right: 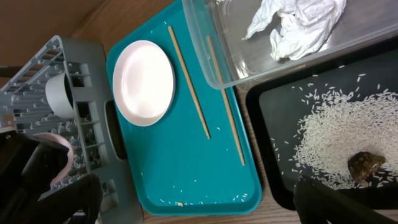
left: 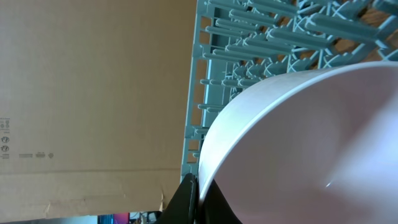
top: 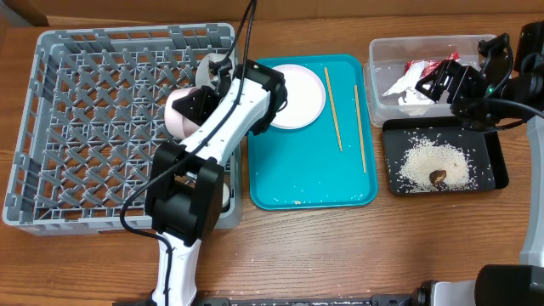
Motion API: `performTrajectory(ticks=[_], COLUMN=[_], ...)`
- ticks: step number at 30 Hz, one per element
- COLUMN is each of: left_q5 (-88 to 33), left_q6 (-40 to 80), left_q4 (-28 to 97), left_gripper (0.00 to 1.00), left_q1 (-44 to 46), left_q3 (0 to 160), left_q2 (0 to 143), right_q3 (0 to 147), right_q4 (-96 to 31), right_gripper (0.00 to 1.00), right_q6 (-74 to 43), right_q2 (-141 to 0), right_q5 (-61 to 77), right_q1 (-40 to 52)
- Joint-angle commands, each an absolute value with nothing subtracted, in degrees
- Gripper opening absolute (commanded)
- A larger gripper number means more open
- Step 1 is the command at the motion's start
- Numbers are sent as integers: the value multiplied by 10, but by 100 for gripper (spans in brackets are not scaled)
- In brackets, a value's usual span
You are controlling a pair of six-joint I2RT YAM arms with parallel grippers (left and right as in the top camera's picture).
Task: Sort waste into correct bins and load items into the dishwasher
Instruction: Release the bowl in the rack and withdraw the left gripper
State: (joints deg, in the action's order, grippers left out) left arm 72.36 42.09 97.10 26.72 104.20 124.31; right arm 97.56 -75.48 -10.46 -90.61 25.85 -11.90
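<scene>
Round white bowl (top: 180, 115) over grey lattice plastic dish rack (top: 85, 153).
I am pinching its rim in the left gripper (left: 198, 186), likely for standing it edgewise.

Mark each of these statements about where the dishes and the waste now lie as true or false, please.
1. The plate lies on the teal tray. True.
2. Both chopsticks are in the dish rack. False: they lie on the teal tray, to one side of the plate.
3. The brown lump sits on the rice in the black tray. True.
4. The napkin lies in the black tray. False: it lies in the clear tub.
5. The left gripper holds a bowl over the dish rack. True.
</scene>
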Motion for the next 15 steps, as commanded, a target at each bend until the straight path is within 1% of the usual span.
performTrajectory(ticks=[1,5,9,11,13,15], left_q5=[680,634,570,557,539,518], left_q6=[432,396,350,349,349,345], left_q4=[969,969,969,969,969,969], left_gripper=[5,22,27,29,35,37], left_q1=[284,293,295,295,295,295], left_q3=[1034,1034,1034,1034,1039,1048], left_q2=[1245,1245,1245,1245,1245,1245], right_q3=[974,974,974,974,974,974], right_q4=[-751,-751,-751,-751,-751,-751], right_gripper=[100,100,100,100,100,100], right_q6=[-100,-100,-100,-100,-100,-100], right_q2=[-905,-905,-905,-905,-905,-905], right_q5=[255,255,255,255,255,255], right_q1=[-116,-116,-116,-116,-116,-116])
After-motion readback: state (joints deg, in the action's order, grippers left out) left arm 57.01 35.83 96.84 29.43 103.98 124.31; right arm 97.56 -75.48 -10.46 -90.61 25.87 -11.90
